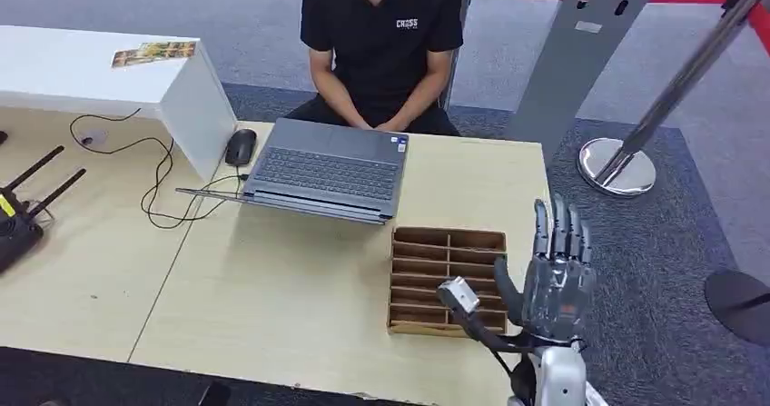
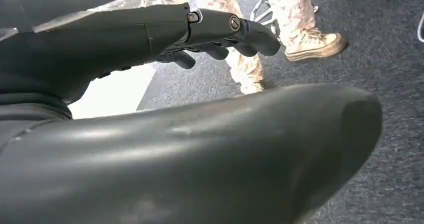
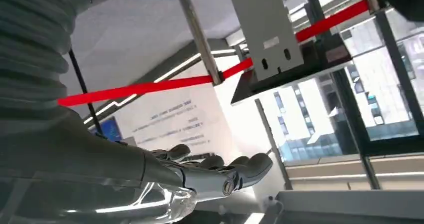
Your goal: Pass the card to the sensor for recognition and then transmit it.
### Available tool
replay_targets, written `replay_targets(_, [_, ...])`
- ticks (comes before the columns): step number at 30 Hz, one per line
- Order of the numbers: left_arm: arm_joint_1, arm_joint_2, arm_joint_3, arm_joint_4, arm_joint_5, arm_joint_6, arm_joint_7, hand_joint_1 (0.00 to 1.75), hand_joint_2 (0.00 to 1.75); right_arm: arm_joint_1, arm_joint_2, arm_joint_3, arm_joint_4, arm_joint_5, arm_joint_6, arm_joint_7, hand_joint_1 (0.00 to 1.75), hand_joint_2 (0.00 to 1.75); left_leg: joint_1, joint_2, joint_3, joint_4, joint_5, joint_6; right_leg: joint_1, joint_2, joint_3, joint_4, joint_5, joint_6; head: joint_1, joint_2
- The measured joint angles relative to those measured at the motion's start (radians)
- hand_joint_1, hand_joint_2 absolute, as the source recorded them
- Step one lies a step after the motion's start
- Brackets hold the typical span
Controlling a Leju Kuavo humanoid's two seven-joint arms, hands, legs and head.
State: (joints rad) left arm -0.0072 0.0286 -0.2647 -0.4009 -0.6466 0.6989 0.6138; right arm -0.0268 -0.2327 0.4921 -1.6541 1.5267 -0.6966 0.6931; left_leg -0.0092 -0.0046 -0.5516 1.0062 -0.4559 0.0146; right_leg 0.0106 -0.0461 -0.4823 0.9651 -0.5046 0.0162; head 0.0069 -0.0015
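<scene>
A colourful printed card (image 1: 154,54) lies flat on top of the white box (image 1: 195,106) at the table's far left. My right hand (image 1: 558,270) is raised beside the table's right edge, fingers straight and apart, holding nothing. It stands just right of a brown cardboard divider tray (image 1: 447,239) whose slots look empty. In the right wrist view the same hand (image 3: 210,176) is stretched out with nothing in it. My left hand (image 2: 215,31) hangs low over the dark carpet, fingers loosely extended and empty.
A person (image 1: 381,43) sits behind the table with a grey laptop (image 1: 327,170) and a black mouse (image 1: 240,146) in front. A black device with antennas (image 1: 18,220) sits at the left edge. A stanchion base (image 1: 617,165) and grey stand (image 1: 567,70) are at the right.
</scene>
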Motion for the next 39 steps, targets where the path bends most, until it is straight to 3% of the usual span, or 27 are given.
replay_targets(18, [0.0,0.003,-0.028,0.003,0.01,0.0,-0.001,0.0,0.0,-0.051,0.0,0.132,0.134,-0.005,0.0,0.003,0.0,1.75,0.0,0.0,0.0,0.0,0.0,0.0,0.0,0.0,0.0,0.0,-0.001,0.0,0.0,0.0])
replay_targets(39, [0.0,0.011,-0.064,0.006,0.035,0.0,-0.004,0.0,0.0,-0.06,0.002,0.088,0.177,-0.002,-0.001,0.005,0.0,1.75,0.0,0.0,0.0,0.0,0.0,0.0,0.0,0.0,0.0,0.0,-0.001,0.0,0.0,0.0])
